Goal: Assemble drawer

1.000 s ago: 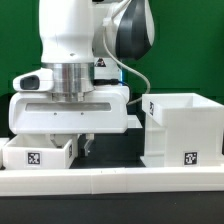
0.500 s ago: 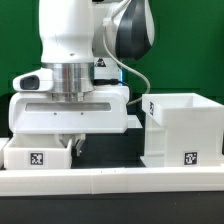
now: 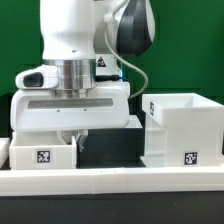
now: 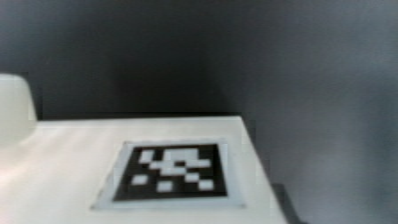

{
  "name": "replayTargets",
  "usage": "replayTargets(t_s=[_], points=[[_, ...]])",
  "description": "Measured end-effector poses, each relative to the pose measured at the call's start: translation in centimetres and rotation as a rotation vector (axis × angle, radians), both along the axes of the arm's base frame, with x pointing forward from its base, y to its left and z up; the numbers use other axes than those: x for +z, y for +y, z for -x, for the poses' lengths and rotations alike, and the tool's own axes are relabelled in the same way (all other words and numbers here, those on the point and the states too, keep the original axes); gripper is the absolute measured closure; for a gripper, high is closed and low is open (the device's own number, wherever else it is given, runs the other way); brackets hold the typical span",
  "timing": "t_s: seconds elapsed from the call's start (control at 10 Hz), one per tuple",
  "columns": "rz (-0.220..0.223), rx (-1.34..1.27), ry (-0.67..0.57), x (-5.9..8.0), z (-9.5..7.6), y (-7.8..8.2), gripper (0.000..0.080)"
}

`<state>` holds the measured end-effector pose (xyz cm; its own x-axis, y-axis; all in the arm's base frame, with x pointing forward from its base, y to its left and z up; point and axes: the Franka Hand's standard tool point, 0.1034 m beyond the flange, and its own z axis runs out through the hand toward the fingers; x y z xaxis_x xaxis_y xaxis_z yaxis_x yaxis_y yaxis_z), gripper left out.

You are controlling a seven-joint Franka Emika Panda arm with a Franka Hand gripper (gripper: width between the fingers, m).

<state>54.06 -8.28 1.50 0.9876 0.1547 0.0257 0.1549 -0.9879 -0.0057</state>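
Exterior view bright, evenly lit, sharp; wrist view dim, blurred.

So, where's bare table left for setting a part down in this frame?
Free: the dark table strip between the small tray and the housing, beyond the white rail. Crowded: the tray's side, where the gripper hangs at its wall.

I see the tray (image 3: 40,157) has slid a little closer to the housing (image 3: 183,130). The pincer (image 3: 78,141) now sits slightly higher than before.
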Motion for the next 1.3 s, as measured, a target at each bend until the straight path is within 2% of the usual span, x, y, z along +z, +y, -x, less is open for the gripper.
replayTargets(t_s=[0.2, 0.5, 0.7, 0.8, 0.9, 1.0, 1.3], points=[[-0.017, 0.118, 0.047, 0.4, 0.2, 0.4, 0.0758], [-0.014, 0.167, 0.045, 0.2, 0.2, 0.3, 0.0758], [-0.010, 0.308, 0.046, 0.1, 0.3, 0.2, 0.0758], [-0.006, 0.461, 0.056, 0.1, 0.4, 0.5, 0.0758], [-0.022, 0.582, 0.082, 0.1, 0.5, 1.2, 0.0758], [-0.023, 0.640, 0.081, 0.1, 0.4, 1.5, 0.0758], [-0.019, 0.849, 0.090, -0.1, 0.7, 0.9, 0.0758]])
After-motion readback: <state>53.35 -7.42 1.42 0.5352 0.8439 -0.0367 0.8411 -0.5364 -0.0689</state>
